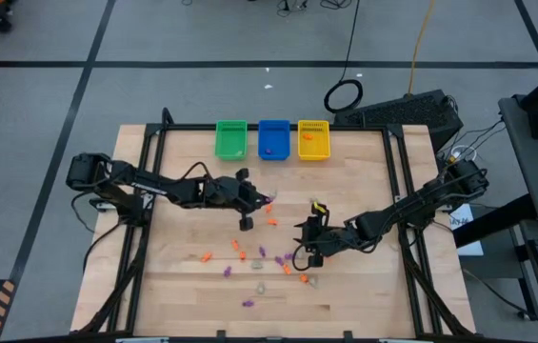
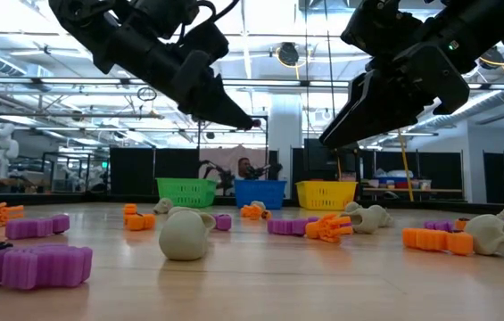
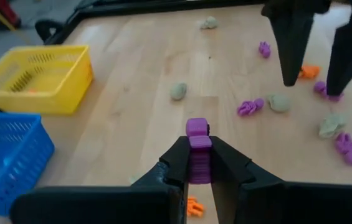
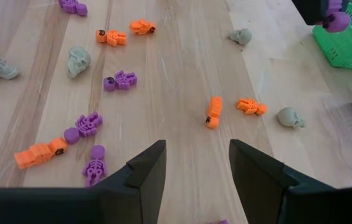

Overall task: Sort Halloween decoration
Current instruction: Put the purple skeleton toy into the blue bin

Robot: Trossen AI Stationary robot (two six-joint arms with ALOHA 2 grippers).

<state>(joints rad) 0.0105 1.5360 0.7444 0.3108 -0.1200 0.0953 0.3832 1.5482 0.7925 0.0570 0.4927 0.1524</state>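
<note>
My left gripper [image 1: 267, 198] hangs above the middle of the table, shut on a purple trinket [image 3: 196, 129]. That trinket also shows in the right wrist view [image 4: 336, 22], near the green bin [image 4: 350, 37]. My right gripper [image 1: 299, 252] stands open and holds nothing [image 4: 192, 163]. It is above the scattered Halloween decoration [image 1: 259, 259]: orange, purple and pale skull-shaped trinkets lying flat on the wood. An orange trinket [image 4: 213, 112] lies on the table ahead of its fingers. My left gripper pinches the purple trinket by its two sides [image 3: 197, 163] between its two fingers. One end of the trinket [image 3: 197, 127] sticks out past the fingertips. The fingers slant down from the table's left side. The trinket is lifted clear of the table.
Three small bins stand in a row at the table's far edge: green [image 1: 231, 139], blue [image 1: 273, 139] and yellow [image 1: 313, 140]. A black frame [image 1: 154, 143] runs along the table's sides. Pale skulls [image 2: 185, 234] and purple trinkets [image 2: 33, 266] lie near the front edge.
</note>
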